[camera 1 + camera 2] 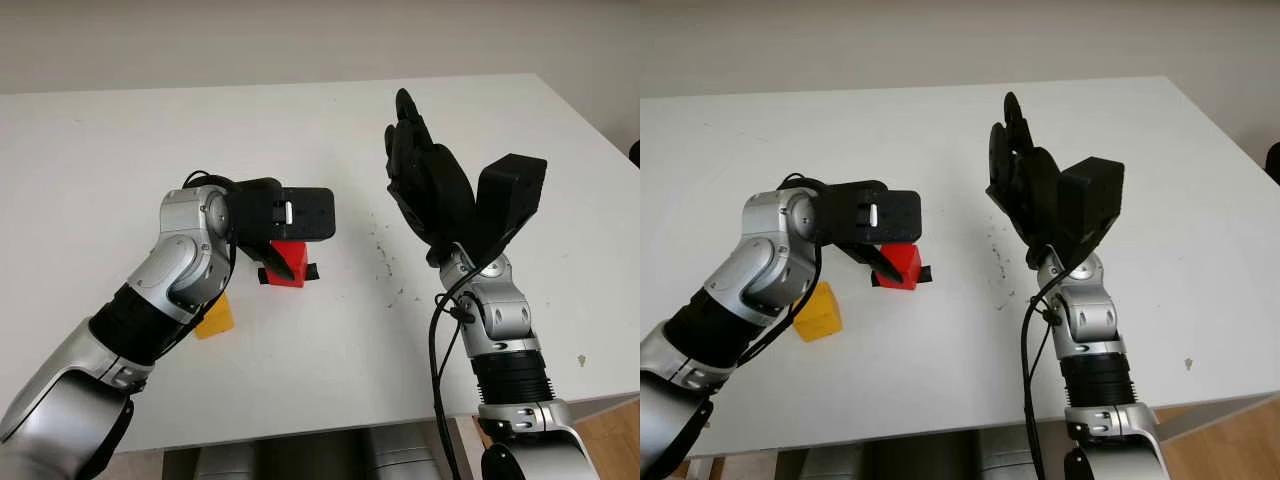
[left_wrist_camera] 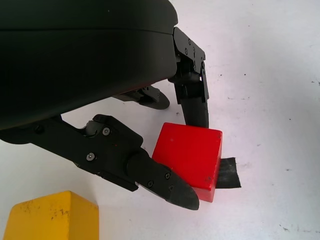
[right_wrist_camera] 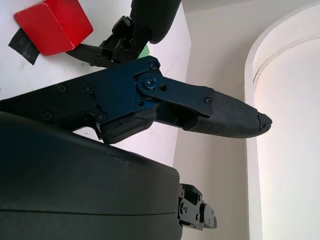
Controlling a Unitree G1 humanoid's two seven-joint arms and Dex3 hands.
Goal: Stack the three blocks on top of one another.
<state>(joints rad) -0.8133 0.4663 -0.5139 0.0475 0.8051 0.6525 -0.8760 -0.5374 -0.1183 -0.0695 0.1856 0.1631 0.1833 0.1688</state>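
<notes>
A red block (image 1: 290,262) sits on the white table (image 1: 330,360), partly over a strip of black tape (image 2: 229,172). My left hand (image 1: 287,252) is down over it; one finger (image 2: 165,182) presses its near corner and another finger (image 2: 195,102) meets its far edge. A yellow block (image 1: 817,312) lies on the table beside my left forearm, apart from the red one. A sliver of green (image 3: 144,50) peeks out from behind the left hand. My right hand (image 1: 425,170) is open, raised above the table to the right of the red block.
The table's front edge (image 1: 330,425) runs just below both arms. Small dark specks (image 1: 385,262) mark the surface between the two hands. A cable (image 1: 440,330) hangs along the right forearm.
</notes>
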